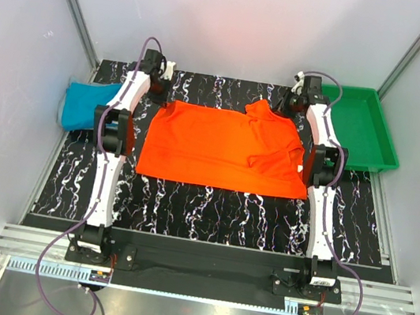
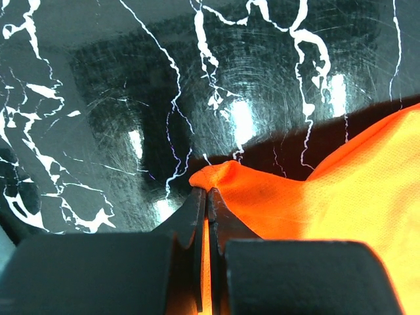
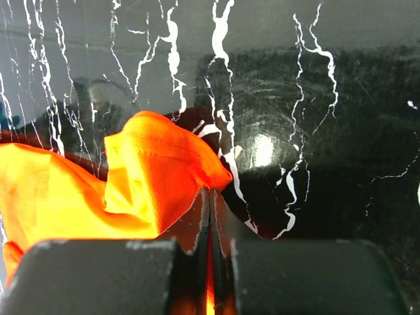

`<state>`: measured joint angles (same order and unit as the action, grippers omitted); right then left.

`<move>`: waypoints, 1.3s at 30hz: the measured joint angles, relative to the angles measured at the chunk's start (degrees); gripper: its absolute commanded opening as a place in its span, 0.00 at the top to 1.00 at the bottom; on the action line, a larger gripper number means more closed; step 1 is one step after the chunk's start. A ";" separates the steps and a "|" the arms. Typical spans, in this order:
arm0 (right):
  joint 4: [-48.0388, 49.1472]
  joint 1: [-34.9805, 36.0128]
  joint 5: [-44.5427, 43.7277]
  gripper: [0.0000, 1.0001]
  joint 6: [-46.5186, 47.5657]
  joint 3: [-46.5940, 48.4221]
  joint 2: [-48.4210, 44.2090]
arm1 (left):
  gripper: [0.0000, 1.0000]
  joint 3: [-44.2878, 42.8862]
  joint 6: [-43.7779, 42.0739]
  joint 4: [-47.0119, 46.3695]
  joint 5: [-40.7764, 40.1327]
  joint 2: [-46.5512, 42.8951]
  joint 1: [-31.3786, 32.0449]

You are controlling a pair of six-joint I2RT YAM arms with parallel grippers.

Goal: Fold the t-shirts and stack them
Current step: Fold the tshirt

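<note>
The orange-red t-shirt [image 1: 223, 148] lies spread across the middle of the black marbled table, its right part rumpled. My left gripper [image 1: 162, 70] is at the shirt's far left corner and is shut on a pinch of the orange cloth [image 2: 223, 180]. My right gripper [image 1: 299, 92] is at the far right corner and is shut on a bunched fold of the same shirt [image 3: 164, 170]. The teal-blue t-shirt [image 1: 88, 105] lies folded at the table's left edge, beside the left arm.
A green plastic tray [image 1: 365, 134] stands at the far right of the table. White walls and metal frame rails close in the table on three sides. Bare marbled tabletop [image 1: 209, 213] lies between the shirt and the arm bases.
</note>
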<state>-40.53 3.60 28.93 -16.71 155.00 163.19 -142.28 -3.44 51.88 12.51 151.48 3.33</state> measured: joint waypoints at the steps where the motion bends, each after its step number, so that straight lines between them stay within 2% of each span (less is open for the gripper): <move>1: 0.00 0.02 0.00 1.00 0.07 0.15 0.00 | 1.00 0.17 -0.02 -0.02 0.02 -0.09 0.04; 22: -0.02 -3.63 -7.39 1.00 3.87 5.18 -0.04 | 1.00 1.44 -0.55 2.12 0.13 -1.20 0.35; 33: -0.07 -3.58 -6.97 1.00 4.20 5.18 -0.35 | 1.00 1.79 -0.63 2.62 0.87 -1.75 0.35; 39: -1.42 -3.56 -5.57 1.00 4.52 3.45 -4.76 | 1.00 2.27 -0.59 3.17 1.75 -5.68 0.35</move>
<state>-41.95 0.03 23.35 -12.19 158.45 158.43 -140.00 -4.03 55.05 14.26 145.80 3.68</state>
